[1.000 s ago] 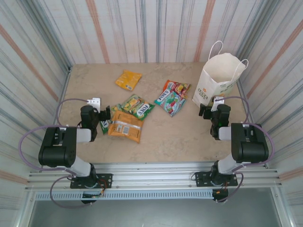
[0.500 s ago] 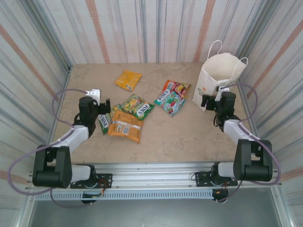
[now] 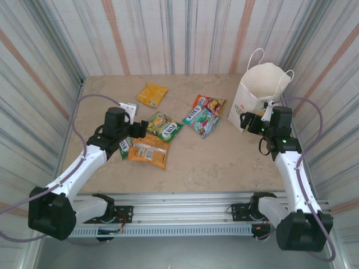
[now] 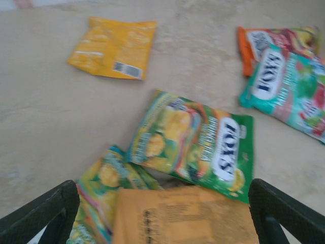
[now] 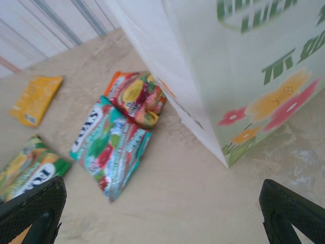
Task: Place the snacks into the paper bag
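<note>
The desk (image 3: 224, 162) is bare stone-look board. The white paper bag (image 3: 259, 89) stands upright at its far right corner, mouth open to the top, so packets can be dropped straight in.

The right gripper (image 3: 248, 122) hangs just in front of the bag's near face, jaws spread wide and empty. I'd guess it is there to steady the bag.

All the snacks lie flat on the desk, outside the bag. Nearest to it is the teal Fox's bag (image 3: 199, 120), partly overlapping a red-green packet (image 3: 210, 105) on its far side. Further left of the bag sits a heap. In it a large orange packet (image 3: 148, 151) overlaps a green Fox's packet (image 3: 164, 128) and a green-yellow one (image 3: 124, 147). A yellow-orange packet (image 3: 152, 94) lies alone beyond the heap, well apart from the bag.

The left gripper (image 3: 140, 130) is well above the heap, jaws wide open and gripping nothing, apparently lined up for a first pick.
</note>
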`<control>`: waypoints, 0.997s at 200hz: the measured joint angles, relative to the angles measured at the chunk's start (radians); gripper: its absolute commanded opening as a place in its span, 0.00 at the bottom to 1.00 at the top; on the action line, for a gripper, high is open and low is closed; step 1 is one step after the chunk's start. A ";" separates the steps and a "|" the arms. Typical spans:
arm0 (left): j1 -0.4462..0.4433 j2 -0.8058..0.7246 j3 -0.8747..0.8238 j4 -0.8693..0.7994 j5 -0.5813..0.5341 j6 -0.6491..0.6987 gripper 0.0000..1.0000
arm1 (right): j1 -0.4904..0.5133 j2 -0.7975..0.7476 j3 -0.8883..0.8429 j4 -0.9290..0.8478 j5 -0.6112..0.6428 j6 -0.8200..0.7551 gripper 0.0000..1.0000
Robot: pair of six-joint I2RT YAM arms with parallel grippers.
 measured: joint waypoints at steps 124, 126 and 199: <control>-0.181 0.304 0.322 -0.181 0.004 -0.027 0.85 | 0.112 0.444 0.930 -0.629 0.195 0.105 0.99; -0.181 0.306 0.326 -0.184 0.003 -0.027 0.85 | 0.113 0.456 0.939 -0.632 0.196 0.105 0.99; -0.181 0.348 0.376 -0.233 -0.034 -0.023 0.86 | 0.118 0.805 1.242 -0.664 0.198 0.112 0.93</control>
